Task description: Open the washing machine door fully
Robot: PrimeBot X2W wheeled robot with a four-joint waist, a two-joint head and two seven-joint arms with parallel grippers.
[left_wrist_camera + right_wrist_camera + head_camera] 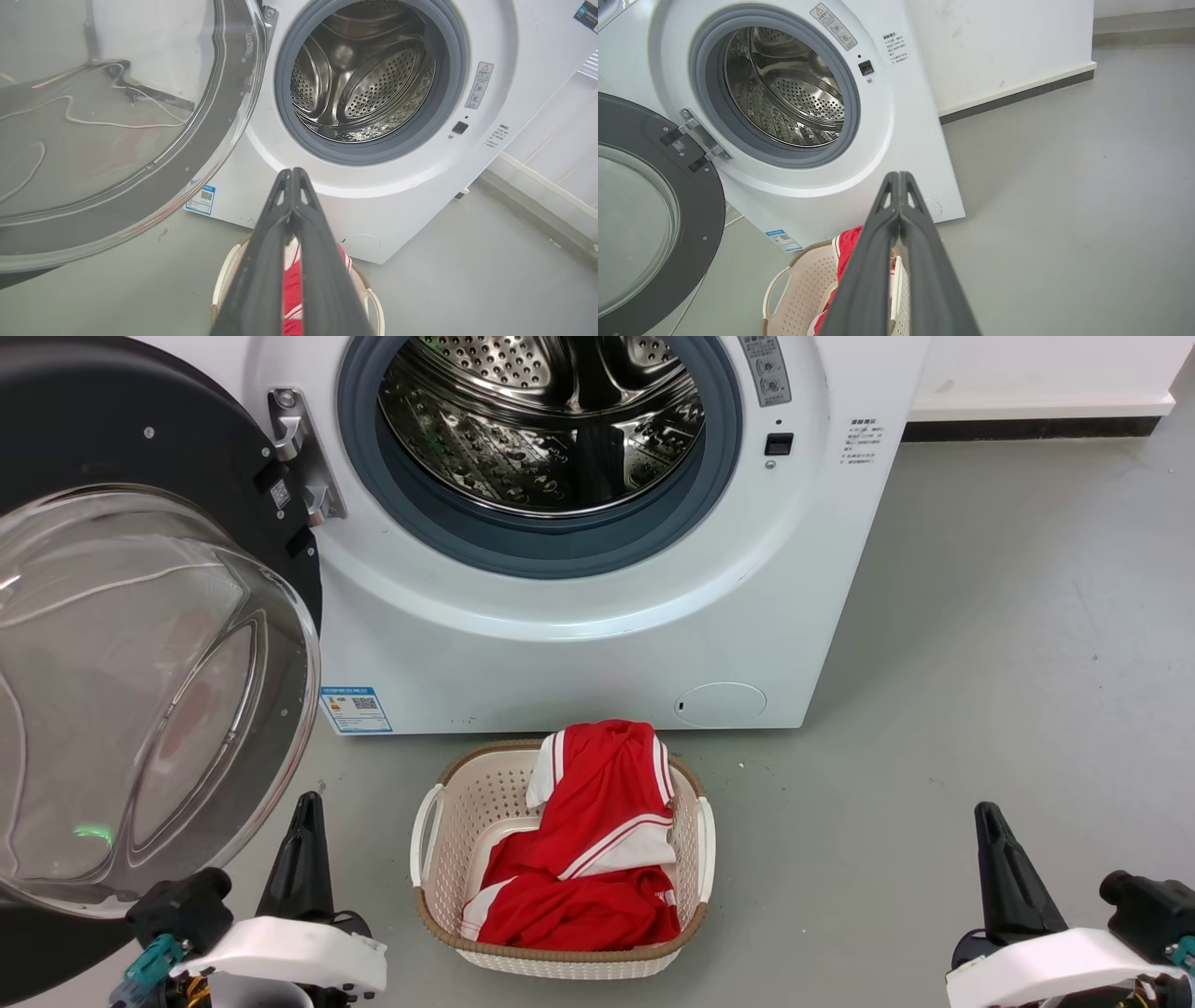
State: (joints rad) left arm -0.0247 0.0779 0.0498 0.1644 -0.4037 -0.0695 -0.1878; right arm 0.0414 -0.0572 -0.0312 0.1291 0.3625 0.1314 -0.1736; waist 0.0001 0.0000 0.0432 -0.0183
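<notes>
No word or number is sharp enough for me to read. Left of and just below my left pincer (292, 173), the washing machine (387, 205) front carries a blue label (202, 199) with a QR code. Up and right of that pincer sits a grey sticker (479, 85) topped by a warning triangle (484, 67), with a block of tiny print (497, 135) below it. Left of my right pincer (899, 175), the washing machine door (703, 210) bears a small QR tag (678, 145) by its hinge (703, 140).

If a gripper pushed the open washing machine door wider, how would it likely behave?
The washing machine door would probably swing rigidly about its metal hinge, not flex. Its bulging glass bowl suggests it is fairly heavy, and the glossy surface looks slippery to push.
</notes>
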